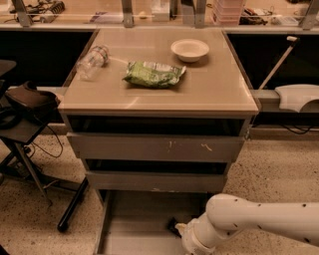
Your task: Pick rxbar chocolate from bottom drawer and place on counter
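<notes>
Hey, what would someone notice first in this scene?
The white arm reaches in low at bottom right, its hand down in the open bottom drawer beside a small black bar. On the tan counter lie a green snack bag, a white bowl and a clear bottle.

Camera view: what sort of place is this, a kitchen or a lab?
Likely a lab or office test space, not a home kitchen: a grey drawer cabinet with a tan counter, cluttered workbenches behind, speckled floor. The gripper is down in the open bottom drawer.

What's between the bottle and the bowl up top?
The green bag, in the camera view, lying on the counter. The gripper is low in the bottom drawer, by the rxbar chocolate.
</notes>
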Robot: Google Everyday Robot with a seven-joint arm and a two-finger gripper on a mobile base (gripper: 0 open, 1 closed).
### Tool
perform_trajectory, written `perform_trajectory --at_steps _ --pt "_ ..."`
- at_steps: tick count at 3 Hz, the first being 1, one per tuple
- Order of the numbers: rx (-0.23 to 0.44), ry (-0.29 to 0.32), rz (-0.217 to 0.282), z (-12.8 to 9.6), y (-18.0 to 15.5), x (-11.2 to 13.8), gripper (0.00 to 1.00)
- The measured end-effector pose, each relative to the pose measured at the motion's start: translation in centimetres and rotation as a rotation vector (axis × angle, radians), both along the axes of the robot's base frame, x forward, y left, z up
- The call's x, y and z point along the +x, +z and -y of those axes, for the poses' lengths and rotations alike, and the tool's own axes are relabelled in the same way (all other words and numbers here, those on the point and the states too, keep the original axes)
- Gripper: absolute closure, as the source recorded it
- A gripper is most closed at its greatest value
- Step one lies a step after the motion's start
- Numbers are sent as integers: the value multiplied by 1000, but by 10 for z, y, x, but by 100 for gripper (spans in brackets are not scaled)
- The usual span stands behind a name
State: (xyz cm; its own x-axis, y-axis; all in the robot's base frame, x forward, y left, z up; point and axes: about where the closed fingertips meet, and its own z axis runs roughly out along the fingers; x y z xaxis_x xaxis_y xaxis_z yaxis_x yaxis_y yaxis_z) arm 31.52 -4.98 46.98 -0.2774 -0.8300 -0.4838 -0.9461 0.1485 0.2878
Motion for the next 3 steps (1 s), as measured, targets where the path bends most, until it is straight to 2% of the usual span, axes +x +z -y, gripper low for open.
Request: perform_trajectory --at_steps 1,2,3 --pt "69 -89 1 13 -18 21 0" --pt "215 -298 68 53 -45 74 0" --pt "275 -494 147 87 -65 120 0"
